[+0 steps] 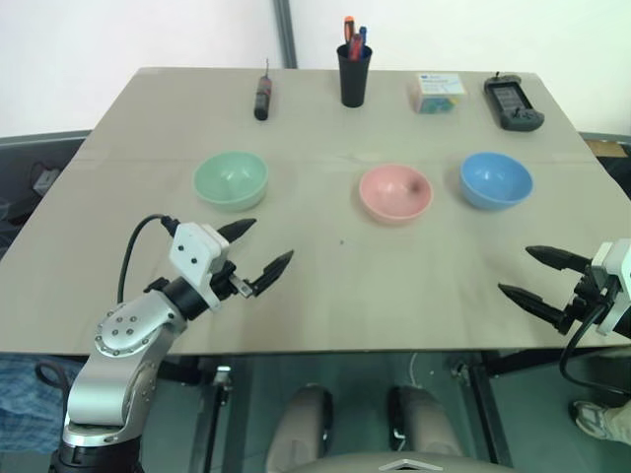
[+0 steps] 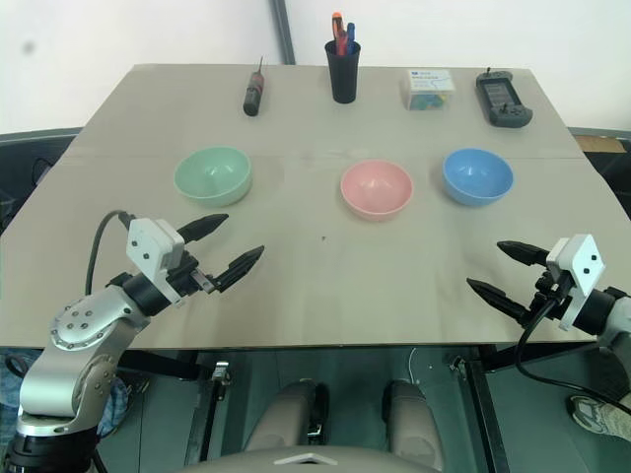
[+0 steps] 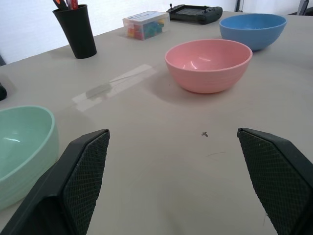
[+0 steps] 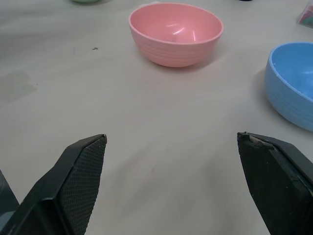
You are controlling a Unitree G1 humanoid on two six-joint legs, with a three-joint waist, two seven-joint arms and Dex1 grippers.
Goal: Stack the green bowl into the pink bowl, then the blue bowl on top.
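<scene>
A pale beige desk (image 1: 325, 286) is standing against a white wall, carrying everything in the scene. Across its middle, three bowls are sitting upright in a row, each apart from the others. The green bowl (image 1: 231, 178) is resting toward the robot's left, the pink bowl (image 1: 395, 191) is lying near the centre, and the blue bowl (image 1: 496, 179) is sitting just beyond it on the right, closer to the pink one than the green one is. All three are empty and none is stacked yet.

The left tool (image 1: 254, 252) is hovering over the near part of the desk, just in front of the green bowl, with its two black fingers spread wide and gripping nothing. From its wrist camera the green bowl (image 3: 22, 147) is appearing close beside one finger, with the pink bowl (image 3: 209, 63) and the blue bowl (image 3: 253, 29) farther along. The right tool (image 1: 537, 276) is hanging at the near right edge of the desk, well short of the blue bowl, its fingers also standing wide apart and empty.

Along the far edge, a screwdriver (image 1: 262, 96) with a dark handle is lying flat, a black cup of pens (image 1: 354, 69) is standing upright, a small clear box (image 1: 437, 93) with colourful contents is sitting beside it, and a black handheld controller (image 1: 512, 102) is lying at the far right corner.
</scene>
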